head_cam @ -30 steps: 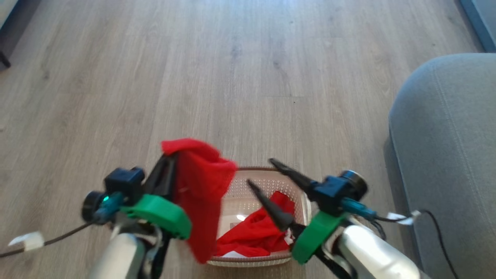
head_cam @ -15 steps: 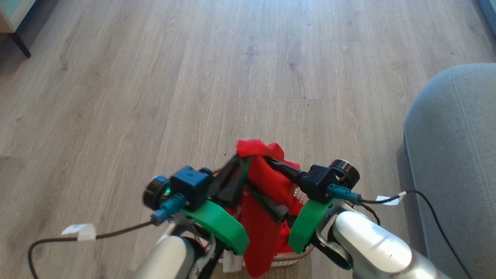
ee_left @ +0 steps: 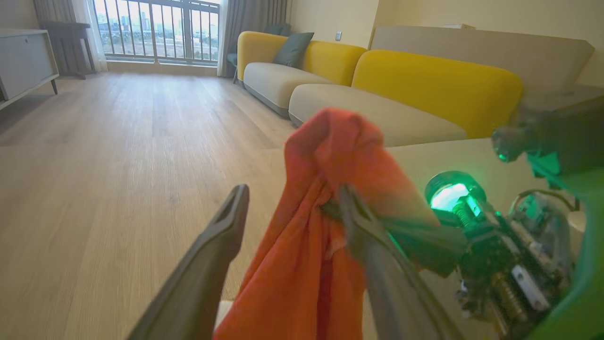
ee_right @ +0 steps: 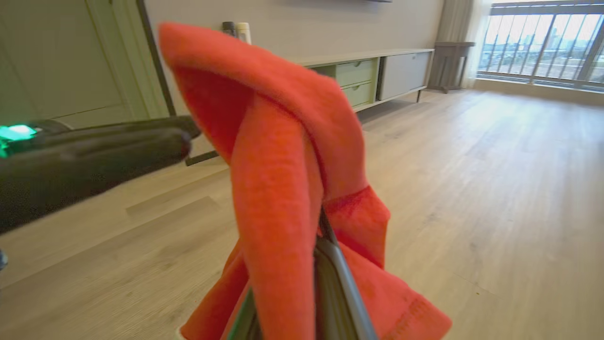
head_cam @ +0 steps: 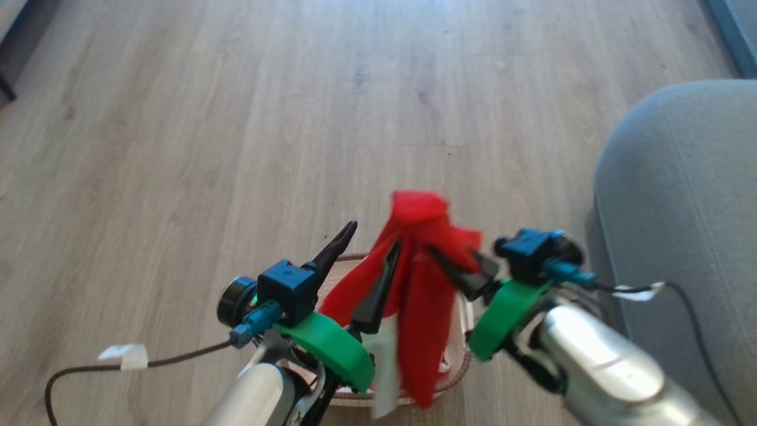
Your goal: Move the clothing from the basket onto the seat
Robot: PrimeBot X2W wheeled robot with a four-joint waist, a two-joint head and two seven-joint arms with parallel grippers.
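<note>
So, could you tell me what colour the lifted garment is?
Bright red garment, with a white strip low down; head view shows it best.

two red garments point(head_cam: 423, 231), one basket point(head_cam: 463, 331), one seat point(head_cam: 680, 207), one left end effector point(head_cam: 374, 235), one right end effector point(head_cam: 442, 255)

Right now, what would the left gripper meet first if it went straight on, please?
Probably the soft bright red fabric garment, held by the right gripper, between the left gripper's open fingers; depth unclear.
</note>
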